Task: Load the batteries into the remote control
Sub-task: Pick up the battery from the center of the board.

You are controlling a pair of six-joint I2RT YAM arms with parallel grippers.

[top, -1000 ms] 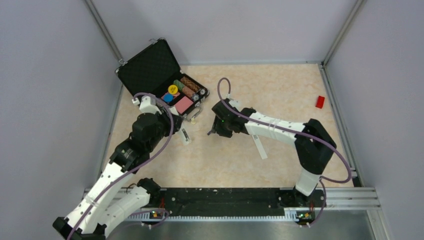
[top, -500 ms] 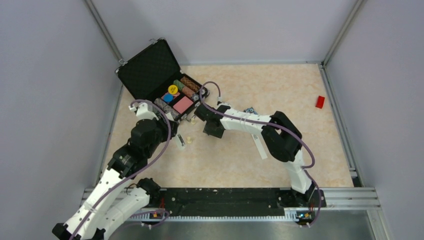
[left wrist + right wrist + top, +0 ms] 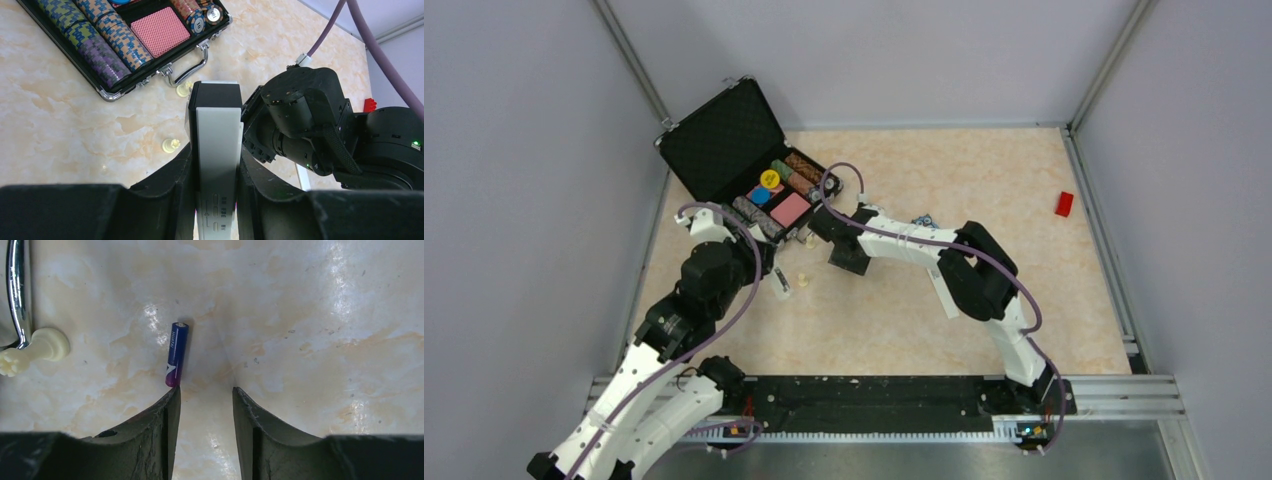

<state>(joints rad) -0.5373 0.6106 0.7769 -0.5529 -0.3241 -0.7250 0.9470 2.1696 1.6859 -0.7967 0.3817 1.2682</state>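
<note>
My left gripper (image 3: 215, 152) is shut on the remote control (image 3: 216, 125), a slim white bar with a dark far end, held off the table; in the top view it (image 3: 781, 284) sticks out of the gripper (image 3: 769, 272). My right gripper (image 3: 204, 390) is open and empty, low over the table. One dark purple battery (image 3: 176, 354) lies flat just beyond the right gripper's left fingertip (image 3: 172, 397), not between the jaws. In the top view the right gripper (image 3: 844, 260) is beside the case handle. The second battery is out of view.
An open black case (image 3: 724, 140) of poker chips and cards stands at the back left, with its chrome handle (image 3: 15, 295) close to my right gripper. Small cream pieces (image 3: 803, 279) (image 3: 30, 352) lie nearby. A white strip (image 3: 943, 290), a blue-and-black gadget (image 3: 922, 220) and a red block (image 3: 1064, 203) lie to the right.
My right arm came down towards the table, with a small sideways shift, beside the case handle, then settled. My left gripper drew back slightly towards the near left with the remote.
</note>
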